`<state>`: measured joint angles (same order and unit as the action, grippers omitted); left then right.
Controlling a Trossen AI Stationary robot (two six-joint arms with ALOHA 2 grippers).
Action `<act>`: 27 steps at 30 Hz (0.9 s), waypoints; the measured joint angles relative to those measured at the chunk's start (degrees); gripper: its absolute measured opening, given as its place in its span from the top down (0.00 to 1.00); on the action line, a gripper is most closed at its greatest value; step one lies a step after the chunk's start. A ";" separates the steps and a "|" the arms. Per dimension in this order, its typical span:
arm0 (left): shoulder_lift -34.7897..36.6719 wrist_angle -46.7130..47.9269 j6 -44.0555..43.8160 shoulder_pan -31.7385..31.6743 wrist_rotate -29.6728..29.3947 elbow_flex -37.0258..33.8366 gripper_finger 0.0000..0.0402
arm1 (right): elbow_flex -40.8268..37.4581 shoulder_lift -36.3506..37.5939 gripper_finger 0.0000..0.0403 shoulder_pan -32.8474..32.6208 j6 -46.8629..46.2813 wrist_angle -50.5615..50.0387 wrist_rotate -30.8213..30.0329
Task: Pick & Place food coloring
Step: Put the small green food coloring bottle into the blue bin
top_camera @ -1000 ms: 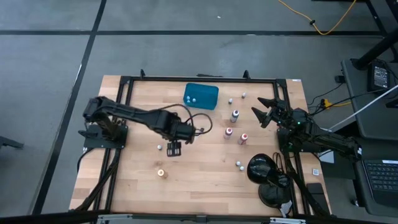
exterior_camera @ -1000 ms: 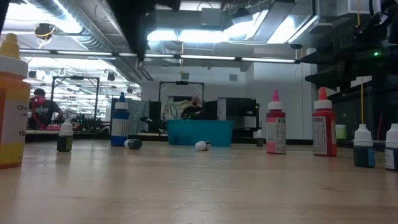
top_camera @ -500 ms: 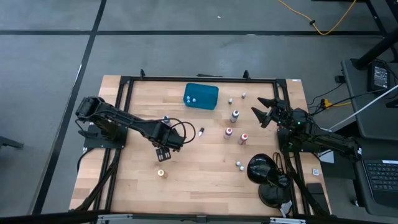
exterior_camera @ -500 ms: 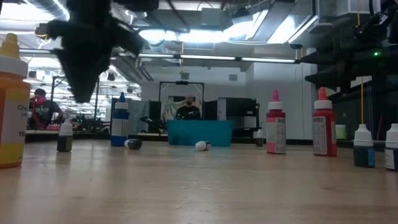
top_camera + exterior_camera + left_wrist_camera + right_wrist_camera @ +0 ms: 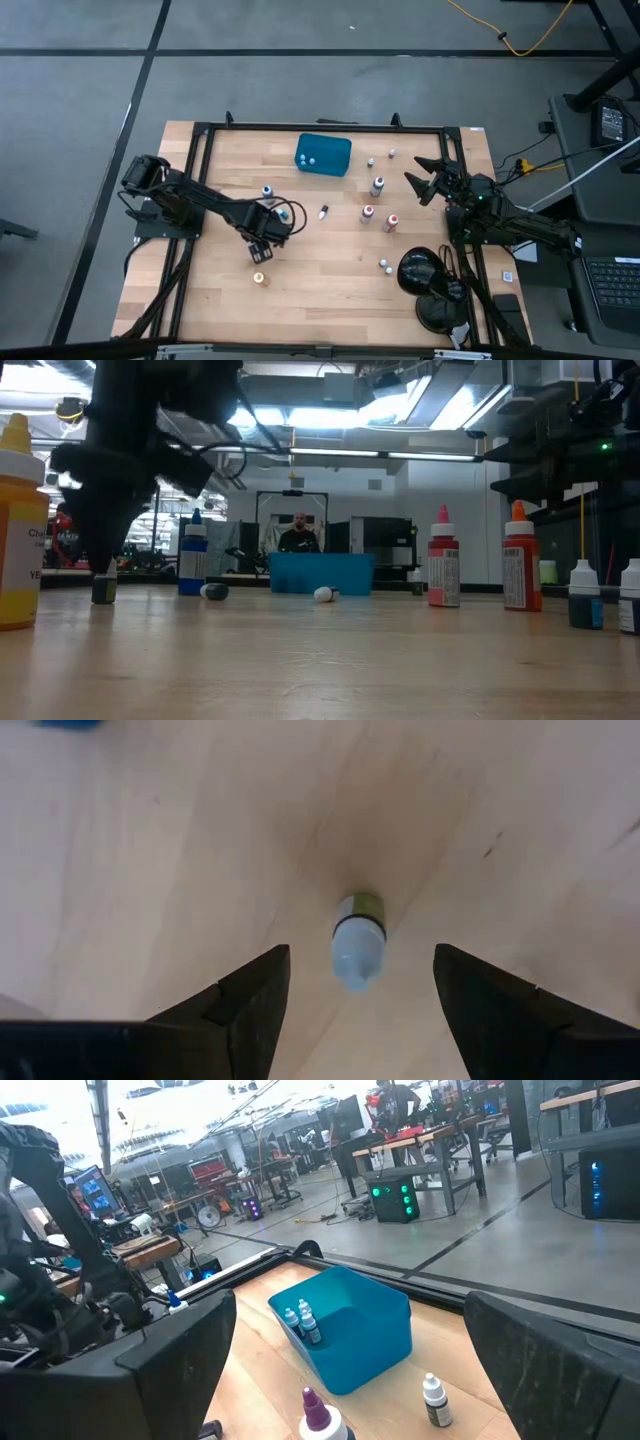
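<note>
Left pincer [image 5: 259, 251]: lowered over a small white-capped vial [image 5: 357, 938] standing upright on the desk [image 5: 330, 290], fingers [image 5: 240, 1005] spread to either side of it and not touching. Just beside, nearer the front edge: orange bottle [image 5: 260, 279]. Further in: blue bottle [image 5: 267, 190]; a small vial lying on its side [image 5: 323, 212]; two red bottles [image 5: 368, 213] near the middle. Far side: teal tray [image 5: 323, 154], holding three small bottles [image 5: 303, 1322]. Right pincer [image 5: 428, 178]: spread wide, empty, at the right desk edge.
</note>
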<state>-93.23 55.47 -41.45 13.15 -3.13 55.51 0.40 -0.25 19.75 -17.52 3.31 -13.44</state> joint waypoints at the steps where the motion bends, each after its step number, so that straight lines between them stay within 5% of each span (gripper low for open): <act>1: -0.02 -0.34 0.02 0.00 0.10 -0.44 0.40 | 0.00 0.00 0.03 0.00 0.00 0.00 0.00; 14: -0.02 -2.60 2.60 -0.11 0.34 -0.82 0.42 | 0.00 0.02 0.03 0.02 0.00 0.00 0.01; 27: -0.02 -2.42 3.21 -0.11 1.14 -0.82 0.58 | 0.00 0.02 0.03 0.00 0.00 0.00 -0.01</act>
<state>-93.25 53.06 -38.24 13.04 -1.99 54.70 0.40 -0.23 19.75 -17.52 3.31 -13.45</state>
